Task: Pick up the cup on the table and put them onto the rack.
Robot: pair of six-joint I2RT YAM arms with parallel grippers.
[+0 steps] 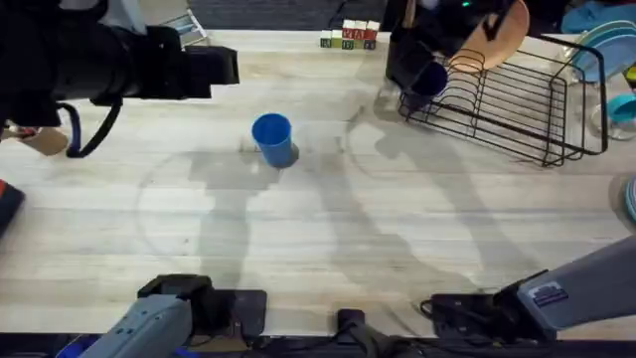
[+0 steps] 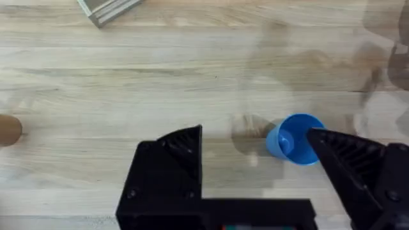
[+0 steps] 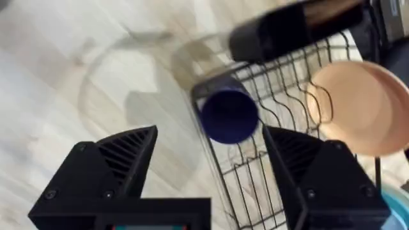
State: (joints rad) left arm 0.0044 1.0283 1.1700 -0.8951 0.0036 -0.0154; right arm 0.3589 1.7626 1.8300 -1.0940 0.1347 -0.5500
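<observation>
Blue cup stands upright, centre of the overhead frame, well apart from the rack at upper right. It looks light, stiff plastic, likely slippery: pinch the rim wall. Left gripper jaws apart above it; right gripper jaws apart by a dark cup on the rack.

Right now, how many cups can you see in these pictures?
2. A light blue cup stands upright on the bare table, near the middle. A dark blue cup sits at the near-left end of the black wire rack. Others may be hidden behind the arms.

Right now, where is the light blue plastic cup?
In the overhead view the light blue plastic cup stands upright on the wooden table, left of centre, well apart from the black wire dish rack at far right.
</observation>
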